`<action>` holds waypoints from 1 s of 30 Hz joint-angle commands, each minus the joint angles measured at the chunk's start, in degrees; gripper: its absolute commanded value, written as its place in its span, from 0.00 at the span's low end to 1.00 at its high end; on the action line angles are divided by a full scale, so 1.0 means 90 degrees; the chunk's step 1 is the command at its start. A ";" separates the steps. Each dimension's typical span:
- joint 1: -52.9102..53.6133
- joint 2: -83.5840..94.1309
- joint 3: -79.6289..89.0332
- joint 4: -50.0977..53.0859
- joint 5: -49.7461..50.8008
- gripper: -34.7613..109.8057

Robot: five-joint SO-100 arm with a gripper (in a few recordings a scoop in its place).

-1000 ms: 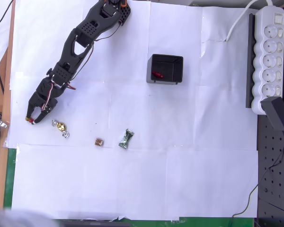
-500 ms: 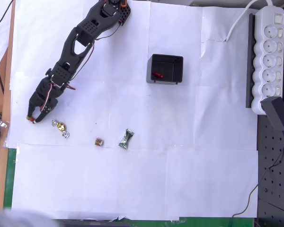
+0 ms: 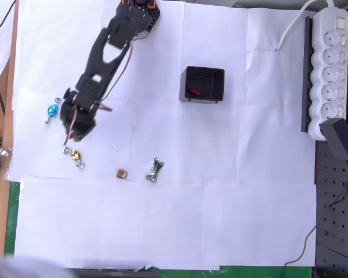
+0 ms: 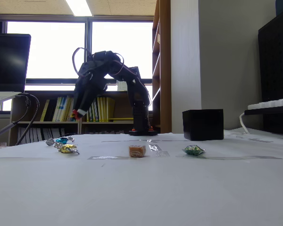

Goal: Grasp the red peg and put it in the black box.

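I have the tool (image 4: 78,113) lifted clear of the table (image 3: 220,220), pinching the red peg (image 4: 75,113) at its tips above the gold candy (image 3: 75,155), so next I judge a carry across to the black box (image 3: 202,84).

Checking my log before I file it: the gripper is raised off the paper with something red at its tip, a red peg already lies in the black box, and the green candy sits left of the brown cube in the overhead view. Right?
One slip: in the overhead view the green candy sits right of the brown cube, not left. The rest stands: the gripper is raised with something red at its tip, and a red peg lies in the black box.
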 commanded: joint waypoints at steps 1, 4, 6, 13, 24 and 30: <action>-0.0625 -0.1777 -0.0479 0.0820 0.0361 0.24; -0.1357 -0.2314 -0.0742 0.1143 0.0801 0.24; -0.1904 -0.2529 -0.0771 0.1445 0.0947 0.24; -0.3984 -0.2676 -0.0146 0.2422 0.1201 0.24; -0.6416 -0.2656 -0.0361 0.2803 0.2354 0.24; -0.7061 -0.2676 -0.0918 0.2607 0.2744 0.24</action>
